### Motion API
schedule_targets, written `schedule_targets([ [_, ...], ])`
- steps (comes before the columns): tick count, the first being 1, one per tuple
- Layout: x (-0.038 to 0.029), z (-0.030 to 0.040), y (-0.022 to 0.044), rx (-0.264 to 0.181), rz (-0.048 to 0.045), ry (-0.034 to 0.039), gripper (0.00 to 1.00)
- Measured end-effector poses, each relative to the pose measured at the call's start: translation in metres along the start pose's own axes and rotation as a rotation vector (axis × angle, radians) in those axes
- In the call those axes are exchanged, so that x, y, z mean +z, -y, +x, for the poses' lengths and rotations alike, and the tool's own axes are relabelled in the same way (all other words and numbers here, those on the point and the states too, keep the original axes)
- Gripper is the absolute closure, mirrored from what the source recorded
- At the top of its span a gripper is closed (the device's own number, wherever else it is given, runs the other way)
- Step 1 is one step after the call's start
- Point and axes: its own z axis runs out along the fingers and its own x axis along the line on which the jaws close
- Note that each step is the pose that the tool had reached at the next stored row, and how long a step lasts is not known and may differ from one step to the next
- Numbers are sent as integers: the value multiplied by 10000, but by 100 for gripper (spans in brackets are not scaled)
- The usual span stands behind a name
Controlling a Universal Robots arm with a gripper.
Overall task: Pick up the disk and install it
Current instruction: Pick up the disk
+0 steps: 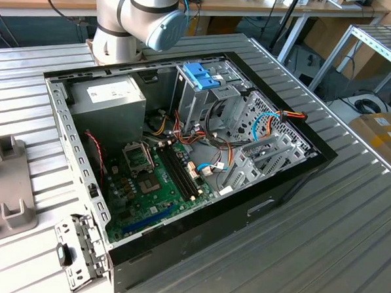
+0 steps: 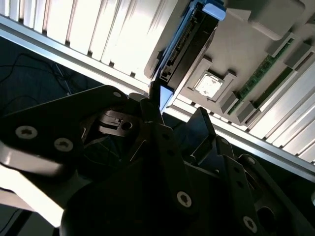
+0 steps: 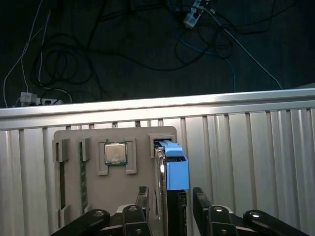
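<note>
A silver robot arm point(image 1: 117, 18) bends at a thick joint point(image 1: 164, 23) with a blue cap. In both wrist views its black gripper point(image 3: 171, 191) point(image 2: 177, 98) has its jaws apart. The dark fingers point(image 3: 199, 201) stand one on each side of the disk point(image 3: 176, 169), just beside its near end. Whether they touch the disk cannot be told.

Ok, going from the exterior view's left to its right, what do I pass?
Grey parts holder → power supply → drive cage with blue handle → blue and orange cables → cardboard box.
</note>
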Motion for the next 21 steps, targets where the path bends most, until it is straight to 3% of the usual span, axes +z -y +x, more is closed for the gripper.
schedule_targets([
  [12,80,-21,-48,-38,-11,115,52],
  [21,172,-20,-77,-100,-15,130,52],
])
